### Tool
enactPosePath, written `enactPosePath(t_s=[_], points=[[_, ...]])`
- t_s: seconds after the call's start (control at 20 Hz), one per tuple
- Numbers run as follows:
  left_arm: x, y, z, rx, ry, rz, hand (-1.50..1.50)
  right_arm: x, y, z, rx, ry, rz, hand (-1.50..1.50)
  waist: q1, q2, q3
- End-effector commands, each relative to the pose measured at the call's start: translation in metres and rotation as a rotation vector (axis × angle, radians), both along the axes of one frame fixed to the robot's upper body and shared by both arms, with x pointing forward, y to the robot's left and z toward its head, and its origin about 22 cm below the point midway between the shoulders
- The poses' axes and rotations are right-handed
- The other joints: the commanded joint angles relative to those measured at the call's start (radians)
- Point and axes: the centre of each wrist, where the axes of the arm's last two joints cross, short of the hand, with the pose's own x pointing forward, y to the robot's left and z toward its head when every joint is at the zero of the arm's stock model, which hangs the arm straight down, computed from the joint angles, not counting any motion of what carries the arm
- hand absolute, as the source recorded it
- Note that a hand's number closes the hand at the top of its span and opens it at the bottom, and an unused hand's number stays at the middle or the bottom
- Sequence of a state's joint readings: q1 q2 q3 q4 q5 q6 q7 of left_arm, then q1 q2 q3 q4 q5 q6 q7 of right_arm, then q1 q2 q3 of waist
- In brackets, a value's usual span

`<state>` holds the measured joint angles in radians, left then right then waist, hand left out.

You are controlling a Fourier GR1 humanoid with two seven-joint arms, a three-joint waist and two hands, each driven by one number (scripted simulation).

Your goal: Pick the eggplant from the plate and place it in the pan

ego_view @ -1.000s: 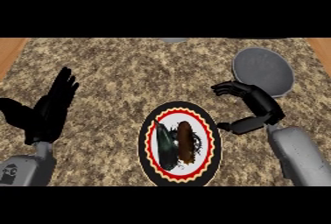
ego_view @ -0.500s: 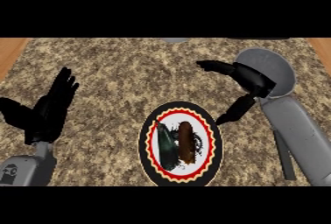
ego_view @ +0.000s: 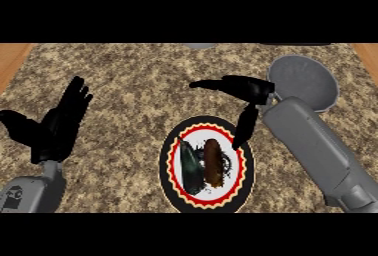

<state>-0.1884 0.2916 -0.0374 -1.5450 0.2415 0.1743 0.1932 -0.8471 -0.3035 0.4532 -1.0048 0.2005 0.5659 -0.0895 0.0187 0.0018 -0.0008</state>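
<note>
A dark eggplant (ego_view: pixel 208 162) and a separate brown, long item lie side by side on a white plate (ego_view: pixel 238 185) with a red and black rim, low in the middle of the counter. The grey pan (ego_view: pixel 304 82) sits at the upper right. My right hand (ego_view: pixel 247 92) hovers above the plate's upper right edge, fingers spread toward the left and thumb pointing down at the plate, open and holding nothing. My left hand (ego_view: pixel 55 125) rests open at the left, fingers up.
The speckled stone counter (ego_view: pixel 125 70) has wooden edges at far left (ego_view: pixel 13 60) and far right. A grey object (ego_view: pixel 198 46) peeks in at the top edge. My right forearm (ego_view: pixel 317 150) crosses the space below the pan.
My right hand has swung left from in front of the pan toward the plate, reaching over its upper right rim. The left hand and the eggplant have stayed put.
</note>
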Motion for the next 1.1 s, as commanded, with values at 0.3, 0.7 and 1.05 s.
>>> enactPosePath(t_s=[0.3, 0.7, 1.05], points=[[0.004, 0.006, 0.002, -0.006, 0.011, 0.027, 0.0, -0.017, 0.04, -0.01, -0.258, 0.09, 0.213, -1.5, -0.015, -0.001, 0.001], [0.003, 0.012, 0.003, -0.001, 0.006, 0.017, 0.0, -0.042, 0.033, 0.016, -0.405, -0.094, 0.221, -1.5, -0.021, -0.003, 0.001], [-0.008, -0.006, -0.014, 0.018, 0.003, 0.009, 0.0, -0.068, 0.071, 0.012, -0.326, -0.105, 0.192, -1.5, -0.019, -0.003, 0.001]])
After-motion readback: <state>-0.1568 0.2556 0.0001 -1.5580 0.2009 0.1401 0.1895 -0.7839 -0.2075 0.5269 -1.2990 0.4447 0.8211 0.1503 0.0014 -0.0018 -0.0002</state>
